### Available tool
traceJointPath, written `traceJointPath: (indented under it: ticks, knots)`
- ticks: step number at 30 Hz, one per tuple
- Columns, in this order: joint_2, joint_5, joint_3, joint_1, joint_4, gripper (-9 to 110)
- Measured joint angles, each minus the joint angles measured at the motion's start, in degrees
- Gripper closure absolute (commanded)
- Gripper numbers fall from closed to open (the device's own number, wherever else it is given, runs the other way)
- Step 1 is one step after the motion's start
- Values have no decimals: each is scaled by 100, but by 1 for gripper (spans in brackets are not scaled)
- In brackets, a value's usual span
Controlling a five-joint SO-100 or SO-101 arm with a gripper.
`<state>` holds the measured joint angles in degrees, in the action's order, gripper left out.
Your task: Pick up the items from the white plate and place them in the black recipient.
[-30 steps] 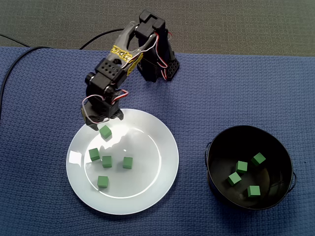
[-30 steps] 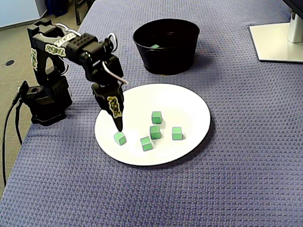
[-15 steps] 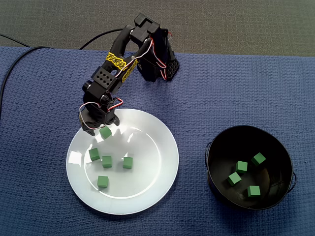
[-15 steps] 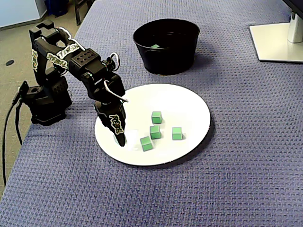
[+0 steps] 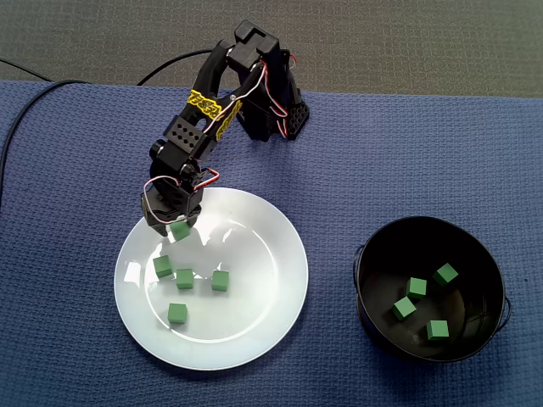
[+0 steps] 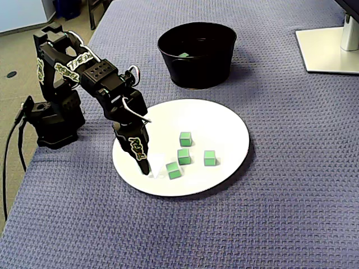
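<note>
nearest in the angled fixed view, bare blue woven cloth (image 6: pixel 269 224), then one white plate (image 6: pixel 224 120) lying flat on it. on the plate, five green cubes (image 5: pixel 184 278) counted from above: three clustered left of the middle, one alone below them toward the rim, and a fifth cube (image 5: pixel 179 230) apart at the upper left, under the arm. from the side only four of the five showing, the fifth hidden behind the black fingers. one gripper (image 5: pixel 172 226), pointed steeply down, tips down at the plate surface near its left edge in the angled view, fingers drawn in narrow with the fifth cube peeking out right at the tips. cannot tell whether actually pinching that cube or only flanking it. behind, one black arm (image 6: pixel 95 75) with yellow-lettered stickers, its base (image 6: pixel 53 120) standing at the cloth's left edge, a black cable (image 6: pixel 11 145) trailing off beside it. farther back, well apart from the plate, one black bowl (image 6: pixel 196 70) upright on the cloth, with four bowl cubes (image 5: pixel 416 287) inside counted from above and just one visible over the rim from the side. farthest, at the upper right corner, a flat white stand base (image 6: pixel 328 50).
</note>
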<state>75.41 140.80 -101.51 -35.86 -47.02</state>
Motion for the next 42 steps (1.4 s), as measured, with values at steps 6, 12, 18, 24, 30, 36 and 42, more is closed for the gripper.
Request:
traceJointPath:
  ticks: [6, 12, 18, 24, 30, 36, 42]
  knots:
    - [79, -281, -114, 62, 158, 101]
    - [642, -1793, 580, 589, -703, 101]
    - [1239, -4544, 2470, 1415, -1406, 101]
    - [1521, -8218, 4570, 2496, -1828, 102]
    - [1336, -11795, 6214, 3841, -2487, 102]
    - [123, -14142, 7189, 5414, -2997, 102]
    - [-1503, -14581, 7603, 6882, -3243, 102]
